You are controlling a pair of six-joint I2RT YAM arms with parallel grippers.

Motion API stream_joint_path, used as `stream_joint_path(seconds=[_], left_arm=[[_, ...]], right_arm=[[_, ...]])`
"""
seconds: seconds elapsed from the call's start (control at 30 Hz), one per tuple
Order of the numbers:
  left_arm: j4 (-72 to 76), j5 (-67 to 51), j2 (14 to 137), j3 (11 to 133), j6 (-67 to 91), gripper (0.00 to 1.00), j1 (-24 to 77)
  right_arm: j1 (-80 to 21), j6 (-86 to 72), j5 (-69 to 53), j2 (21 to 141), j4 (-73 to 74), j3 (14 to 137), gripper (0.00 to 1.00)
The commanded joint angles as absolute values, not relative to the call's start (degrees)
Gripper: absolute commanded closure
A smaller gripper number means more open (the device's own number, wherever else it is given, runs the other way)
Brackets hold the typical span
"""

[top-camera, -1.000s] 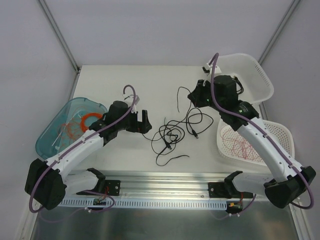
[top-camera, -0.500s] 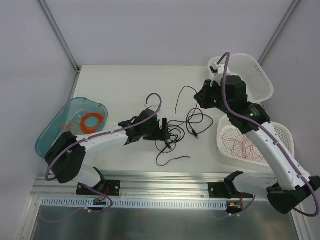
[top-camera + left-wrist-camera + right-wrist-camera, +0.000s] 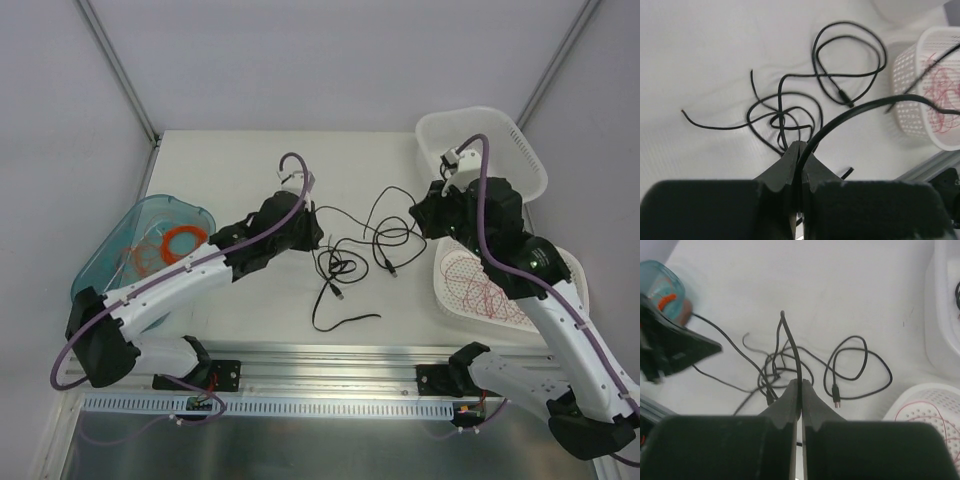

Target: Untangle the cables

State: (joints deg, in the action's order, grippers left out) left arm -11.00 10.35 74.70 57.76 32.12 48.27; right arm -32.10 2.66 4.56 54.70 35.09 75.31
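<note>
The cables [image 3: 338, 268] are thin black wires tangled loosely on the white table between my arms. My left gripper [image 3: 314, 236] is at the tangle's upper left, shut on one black strand [image 3: 850, 112] that arcs away to the right in the left wrist view. In that view its jaws [image 3: 799, 146] are pressed together on the wire, with the tangle [image 3: 782, 120] below. My right gripper [image 3: 420, 214] is at the upper right and is shut [image 3: 800, 383] on another black strand [image 3: 790, 342] rising from the knot. A loop ending in a plug [image 3: 836, 401] lies beside it.
A teal tray [image 3: 100, 275] at the left holds an orange coil [image 3: 183, 240]. A white basket [image 3: 560, 270] at the right holds thin red wires [image 3: 485, 293]. A second white basket [image 3: 520, 150] stands at the back right. A metal rail [image 3: 330, 360] runs along the near edge.
My left gripper moved from the tangle's left edge into the tangle, shut on a black strand and drew it up and back. My right gripper shifted right and nearer, still shut on its strand.
</note>
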Motion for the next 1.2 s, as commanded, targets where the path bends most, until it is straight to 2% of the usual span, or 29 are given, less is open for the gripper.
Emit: stream_joint_path(seconds=[0.0, 0.2, 0.37, 0.43, 0.53, 0.6, 0.7, 0.83, 0.97, 1.17], left_arm=[[-16.16, 14.24, 69.53, 69.74, 22.96, 1.0, 47.99], [-20.92, 13.01, 68.29, 88.73, 16.97, 1.0, 47.99], [-20.92, 9.07, 69.08, 99.2, 16.25, 0.99, 47.99], [-19.69, 5.03, 69.87, 99.76, 14.78, 0.97, 47.99], [-21.69, 13.78, 73.12, 97.83, 12.73, 1.0, 45.54], [-24.25, 10.12, 74.52, 95.99, 15.9, 1.0, 41.06], [-27.32, 9.32, 76.45, 94.04, 19.41, 1.0, 39.82], [-27.86, 1.51, 77.87, 95.27, 25.3, 1.0, 39.73], [-27.86, -5.09, 78.13, 104.11, 29.09, 1.0, 40.43], [-27.77, -10.36, 80.5, 123.35, 29.35, 1.0, 41.48]], right_arm=[[-31.82, 3.69, 4.49, 54.93, 36.83, 70.76, 0.98], [-31.9, 3.95, -2.72, 56.16, 34.37, 65.22, 0.98], [-31.99, 3.96, -5.36, 59.05, 33.22, 64.16, 0.98], [-32.25, 3.52, -7.02, 59.76, 32.52, 64.07, 0.98], [-32.43, 2.12, -7.99, 60.21, 30.5, 63.28, 0.98], [-32.43, 1.76, -8.96, 60.21, 29.1, 63.11, 0.98], [-32.61, 1.67, -10.8, 59.86, 27.08, 62.5, 0.97], [-33.66, 2.11, -19.13, 59.85, 20.58, 59.86, 0.95], [-35.5, 1.15, -23.99, 62.75, 16.01, 58.98, 0.93], [-35.86, -1.93, -21.89, 67.4, 12.31, 57.48, 0.91]])
